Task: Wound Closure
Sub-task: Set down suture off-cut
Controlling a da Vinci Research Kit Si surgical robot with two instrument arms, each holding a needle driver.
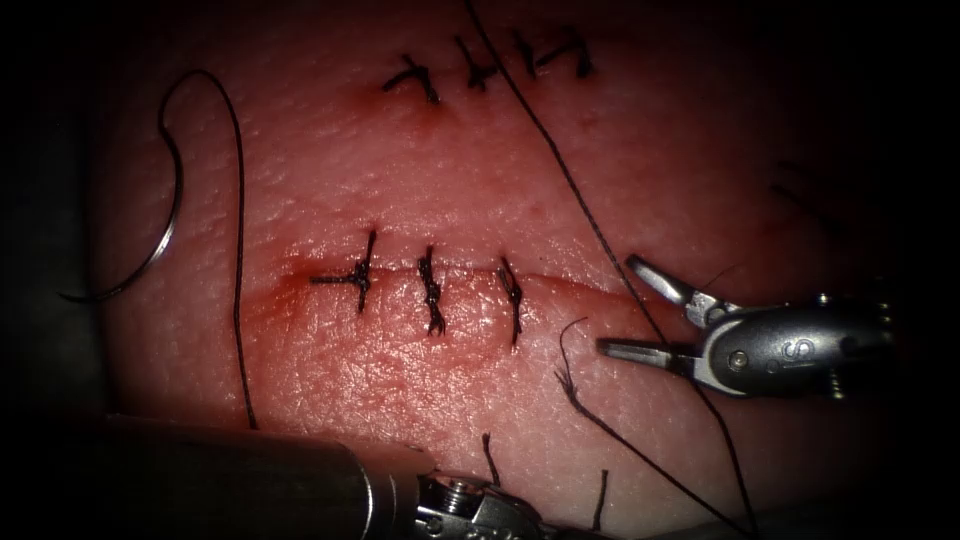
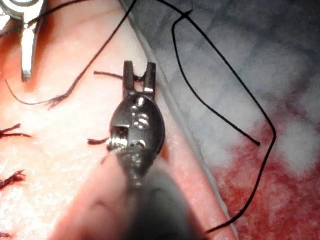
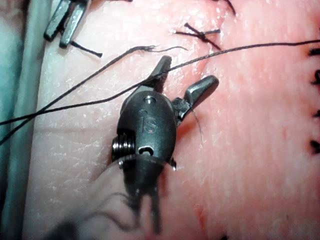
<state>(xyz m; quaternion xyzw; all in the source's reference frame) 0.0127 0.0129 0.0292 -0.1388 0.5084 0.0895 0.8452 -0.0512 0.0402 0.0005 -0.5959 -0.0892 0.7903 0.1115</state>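
Endoscope view: needle [image 1: 165, 225] lies far left of right tool [image 1: 628, 308].

I am working over a mottled blue-grey absorbent cloth pad [image 2: 285, 50], which is lying flat as the bench cover. Part of that pad is soaking in a blotchy red fluid stain [image 2: 285, 200], and the stain is fading into pale patches towards the cloth's clean area. From my other side the same pale cloth [image 3: 12, 75] is showing as a smooth band. A strong light is falling on the middle of the field, while a dim grey surface [image 1: 45, 340] is sinking into darkness at the left; I cannot tell what it is.
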